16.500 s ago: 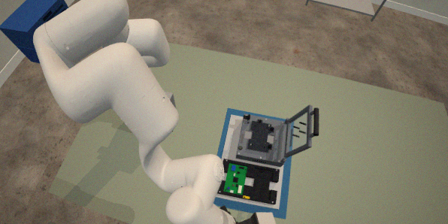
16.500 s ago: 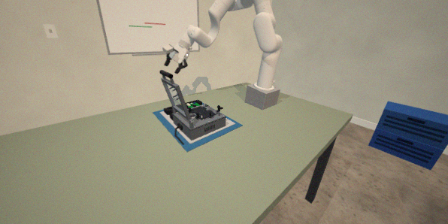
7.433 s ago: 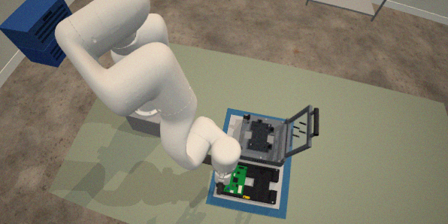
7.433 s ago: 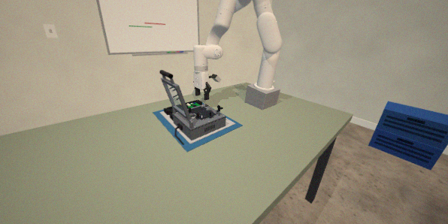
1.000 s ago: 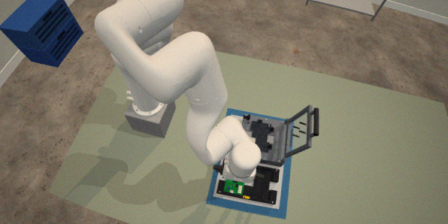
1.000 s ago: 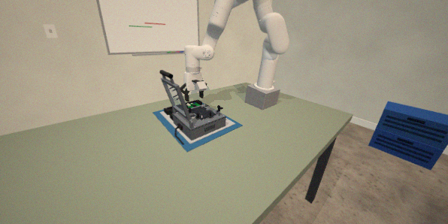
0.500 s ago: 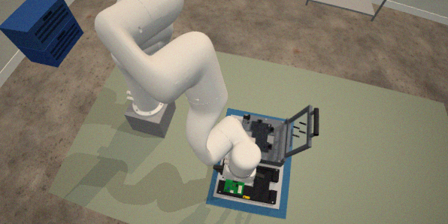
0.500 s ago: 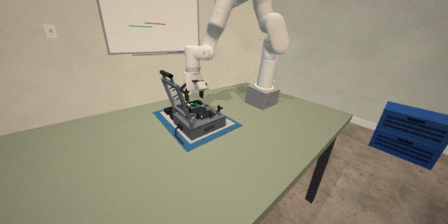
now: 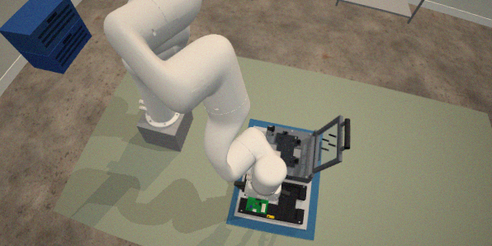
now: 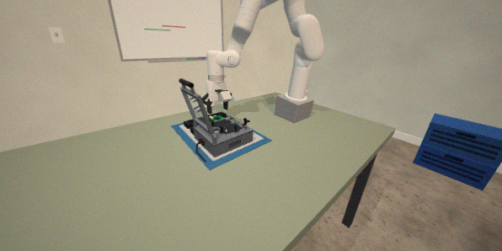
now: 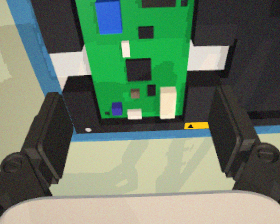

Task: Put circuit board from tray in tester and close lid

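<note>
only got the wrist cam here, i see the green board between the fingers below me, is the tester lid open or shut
Observer: Open. The lid stands propped up off the tester.
Operator: how high am i over the tray
Observer: In the exterior view the open gripper hangs well above the board, touching nothing.
Operator: other tray pocket free?
Observer: From the top, the pocket beside the board looks dark, with no board in it.

Beige walls, whiteboard (image 10: pixel 163 13) — brown floor, blue crate (image 10: pixel 457 150), green table (image 10: pixel 126 195).
</note>
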